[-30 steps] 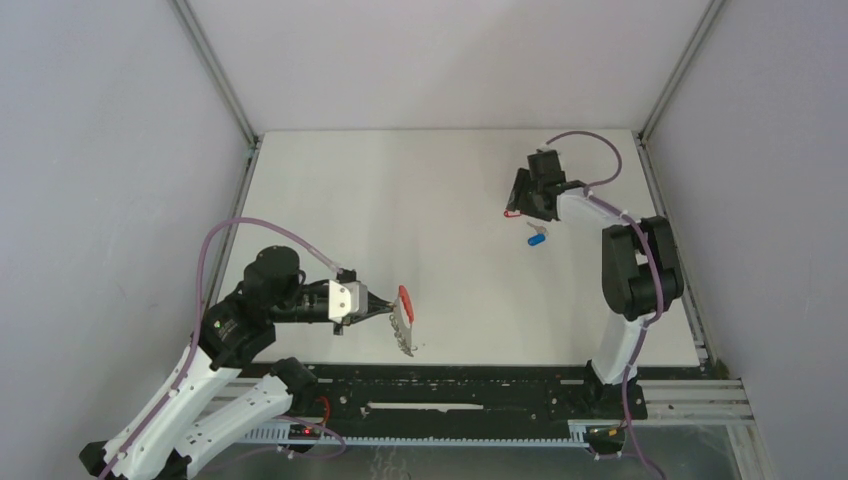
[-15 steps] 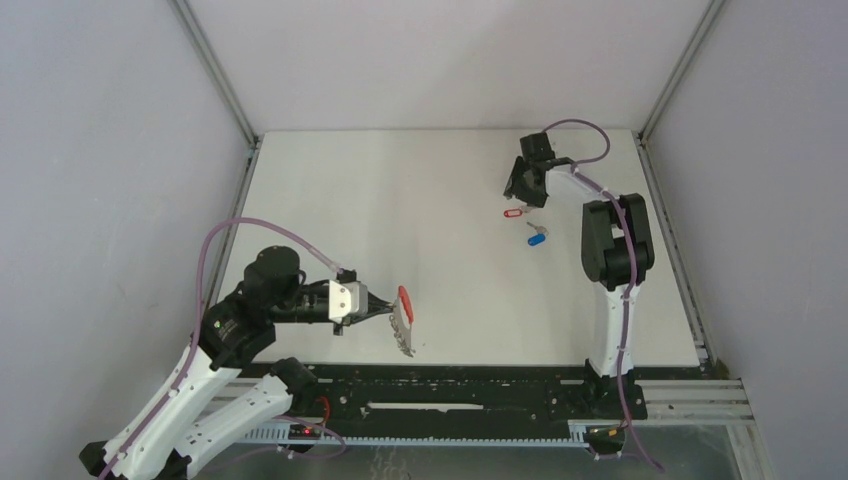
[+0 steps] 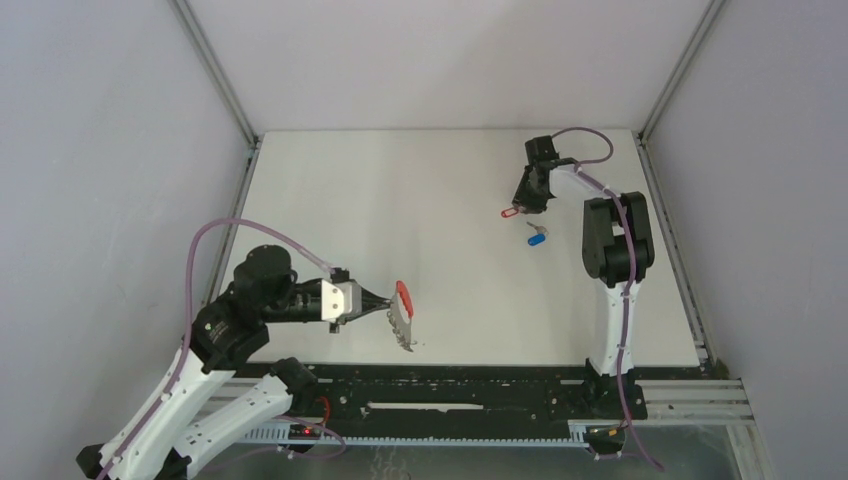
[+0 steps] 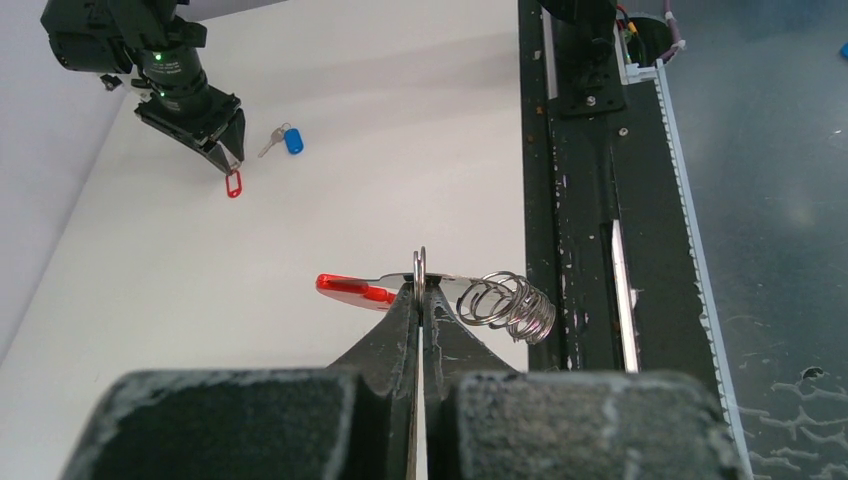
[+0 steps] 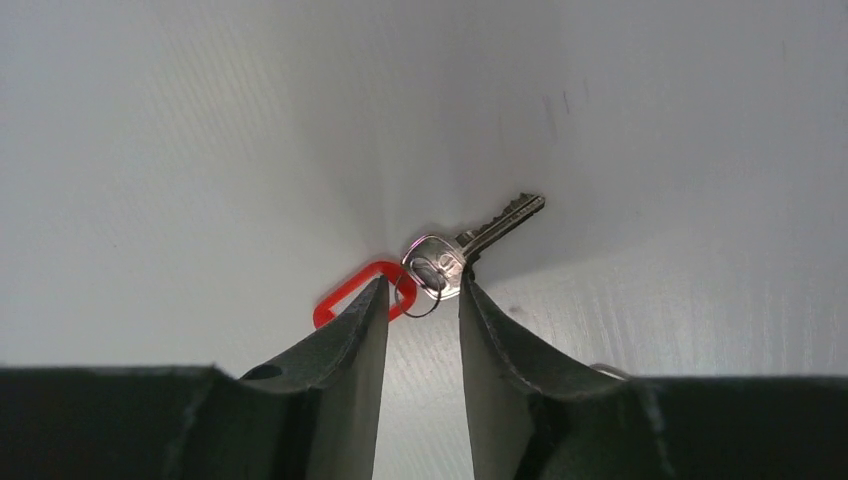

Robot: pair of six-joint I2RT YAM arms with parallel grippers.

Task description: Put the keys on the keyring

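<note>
No key is on the keyring [image 4: 500,305] yet, so nearly all the job is left. Your left tool [image 4: 421,290] is closed tight on one silver ring and holds the keyring up near the front of the worktop [image 3: 400,200]. Your right tool [image 5: 420,300] is half open at the far side, one finger on each side of the red-tag key [image 5: 440,265]. It does not seem to squeeze it yet. The blue-tag key [image 3: 537,237] lies just beside. Only the right wrist view shows the key's teeth and little ring. From above it is just a red dot.
</note>
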